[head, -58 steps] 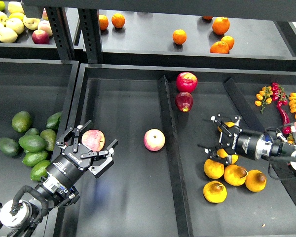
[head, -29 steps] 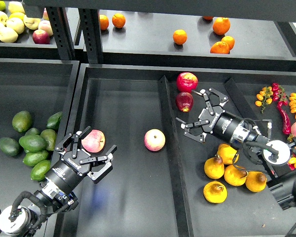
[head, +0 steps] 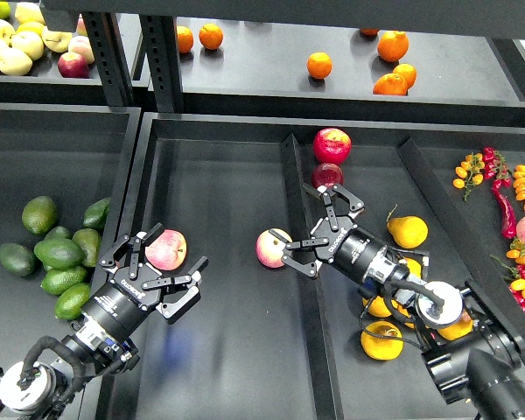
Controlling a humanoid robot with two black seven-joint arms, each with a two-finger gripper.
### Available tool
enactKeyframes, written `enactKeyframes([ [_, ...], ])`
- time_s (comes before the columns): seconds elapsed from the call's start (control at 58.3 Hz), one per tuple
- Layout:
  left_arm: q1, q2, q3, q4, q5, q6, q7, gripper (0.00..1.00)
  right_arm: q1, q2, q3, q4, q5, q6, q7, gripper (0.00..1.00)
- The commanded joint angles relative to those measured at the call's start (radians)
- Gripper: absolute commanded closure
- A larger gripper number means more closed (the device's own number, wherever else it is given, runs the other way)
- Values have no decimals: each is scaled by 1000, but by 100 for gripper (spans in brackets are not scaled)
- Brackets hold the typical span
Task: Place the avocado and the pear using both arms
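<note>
Several dark green avocados point(head: 57, 254) lie in a pile in the left bin. Several yellow-orange pears lie in the right compartment: one point(head: 407, 231) apart at the top, one point(head: 382, 339) at the front, others partly hidden under my right arm. My left gripper point(head: 157, 265) is open and empty, to the right of the avocados, with a pink-yellow apple point(head: 165, 249) just behind its fingers. My right gripper point(head: 319, 232) is open and empty over the divider point(head: 290, 175), left of the pears and right beside a second pink-yellow apple point(head: 271, 248).
Two red apples point(head: 331, 145) lie at the back of the right compartment. Red chillies and small orange tomatoes point(head: 507, 188) are at the far right. Oranges point(head: 318, 65) and pale apples point(head: 13, 44) lie on the upper shelf. A black upright post point(head: 114, 61) stands at the back left.
My right arm swung left, from over the pears to over the divider beside the middle apple, uncovering one pear. My left gripper held its place and stays open.
</note>
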Motion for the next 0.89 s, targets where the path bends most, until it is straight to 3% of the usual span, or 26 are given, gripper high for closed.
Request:
enactKeyframes([
  [0.0,-29,0,0,38,0,0,0,1,-43,0,5,22,46,60,0,1],
  [0.481,-58,0,33,136,-1,0,0,1,-241,0,-59,116,128,60,30,1],
  [0.566,-67,0,39,133,-1,0,0,1,-241,0,-73,141,128,60,82,1],
  [0.669,-85,0,43,116,-1,0,-2,1,-234,0,-73,197,129,60,211,1],
  [0.755,-99,0,43,101,-1,0,-4,1,-234,0,-67,226,140,60,246,1],
  [0.875,-145,0,41,87,0,0,-7,1,-233,0,-56,256,159,60,249,1],
])
